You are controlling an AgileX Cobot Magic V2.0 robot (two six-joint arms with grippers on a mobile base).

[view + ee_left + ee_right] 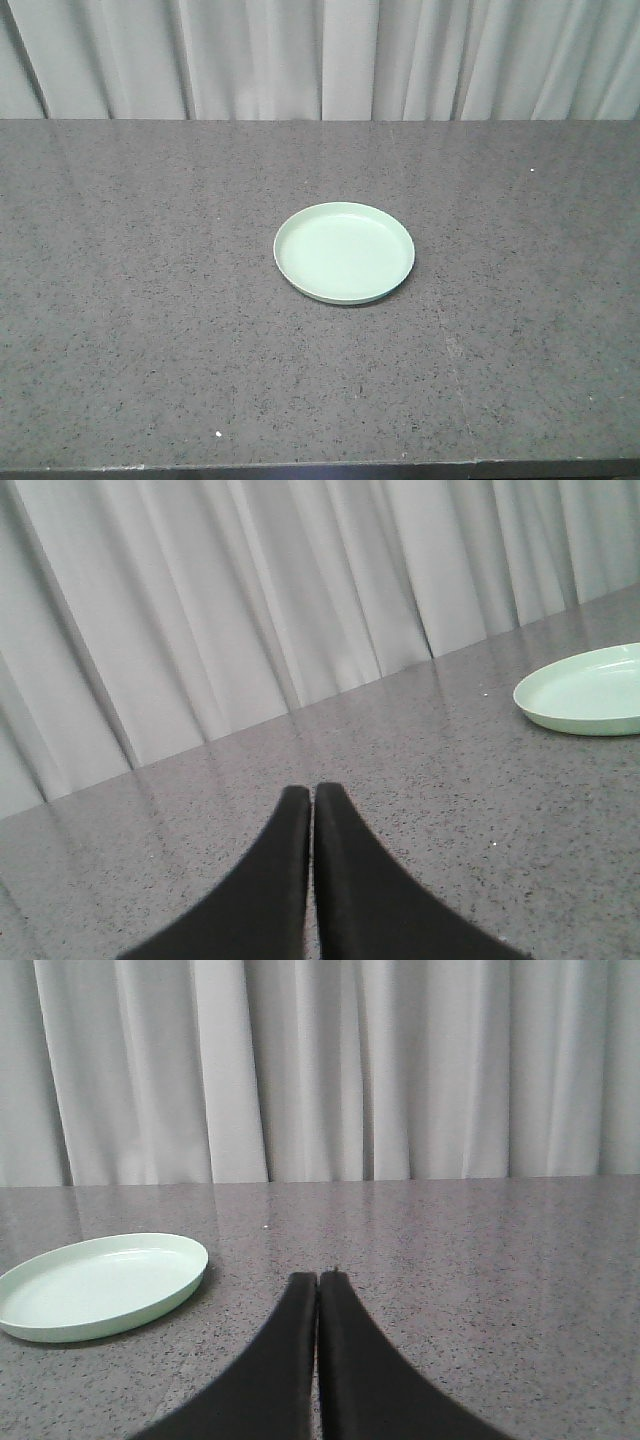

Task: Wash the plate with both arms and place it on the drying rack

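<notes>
The pale mint-green plate lies flat and face up near the middle of the speckled grey counter. In the left wrist view the plate shows at the right edge, far ahead and right of my left gripper, whose black fingers are pressed together on nothing. In the right wrist view the plate lies to the left of my right gripper, also shut and empty. Neither gripper touches the plate. The drying rack is out of view. Neither arm appears in the front view.
A pale pleated curtain hangs behind the counter's far edge. The counter's front edge runs along the bottom of the front view. A few small white specks lie on the stone.
</notes>
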